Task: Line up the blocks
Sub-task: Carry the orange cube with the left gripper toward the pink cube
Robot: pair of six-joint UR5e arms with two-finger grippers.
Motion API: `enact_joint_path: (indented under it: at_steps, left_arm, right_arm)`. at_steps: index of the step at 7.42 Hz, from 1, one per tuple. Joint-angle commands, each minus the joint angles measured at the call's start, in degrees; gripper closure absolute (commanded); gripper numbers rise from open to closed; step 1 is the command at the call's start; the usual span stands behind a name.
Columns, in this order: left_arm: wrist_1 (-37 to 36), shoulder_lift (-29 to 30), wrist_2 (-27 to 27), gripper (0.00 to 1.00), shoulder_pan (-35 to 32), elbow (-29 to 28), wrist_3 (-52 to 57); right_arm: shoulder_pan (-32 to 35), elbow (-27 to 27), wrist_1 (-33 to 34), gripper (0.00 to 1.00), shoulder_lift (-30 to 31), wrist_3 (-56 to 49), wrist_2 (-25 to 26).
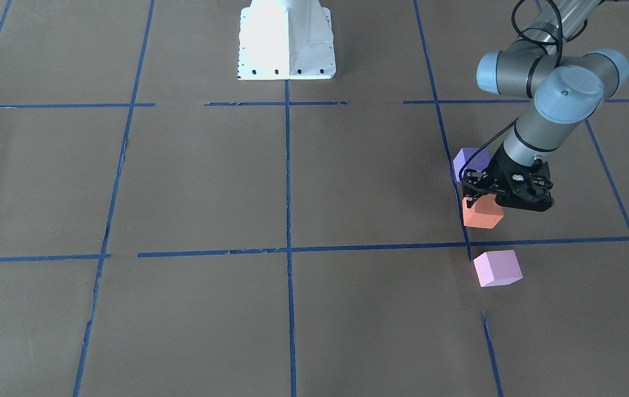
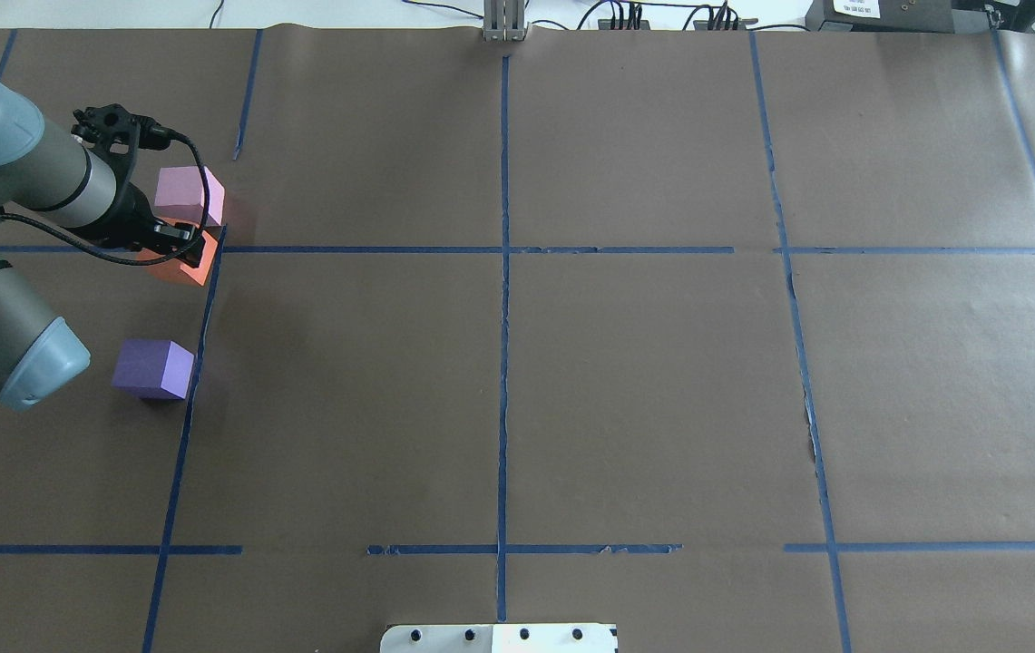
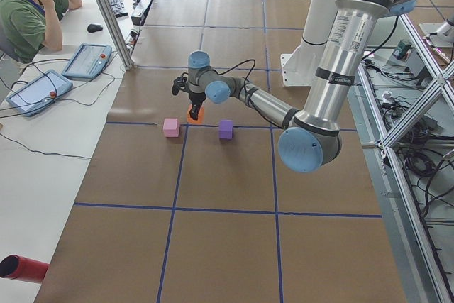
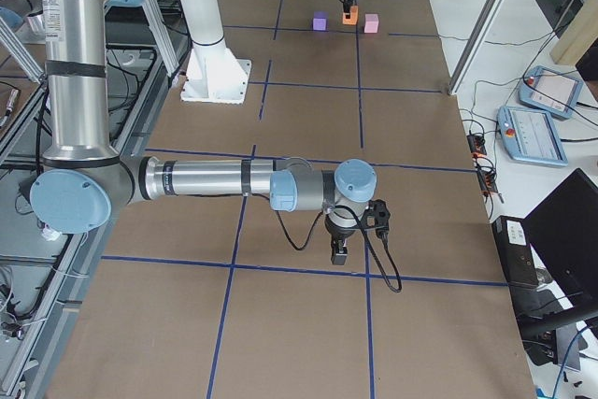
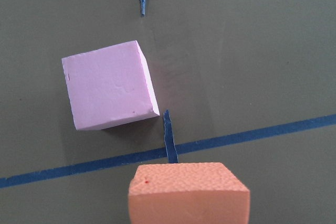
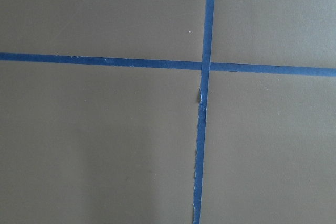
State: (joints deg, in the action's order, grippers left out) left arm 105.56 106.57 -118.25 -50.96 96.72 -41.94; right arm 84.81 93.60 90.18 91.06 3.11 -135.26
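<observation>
The orange block sits under my left gripper, which is closed on it low over the brown paper; it fills the bottom of the left wrist view. The pale pink block lies just beyond it, apart from it. The violet block lies on the other side, nearer the robot's base. The three sit roughly along one blue tape line. My right gripper shows only in the exterior right view, over a tape crossing; I cannot tell whether it is open or shut.
The white robot base stands at the table's middle edge. Blue tape lines divide the brown paper into squares. An operator sits past the table's far side with tablets.
</observation>
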Motion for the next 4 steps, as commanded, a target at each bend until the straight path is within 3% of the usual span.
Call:
enact_joint_path:
  at_steps: [1,4]
  left_arm:
    - [-0.96,-0.92,-3.46,1.00,-0.11,-0.39,-1.12]
    - [-1.06,-0.05,-3.48,1.00,0.42,-3.19,-3.06]
  right_arm:
    - [0.00,0.00,0.00,0.00,0.00,-0.03,0.00]
    - [0.00,0.00,0.00,0.00,0.00,0.06,0.00]
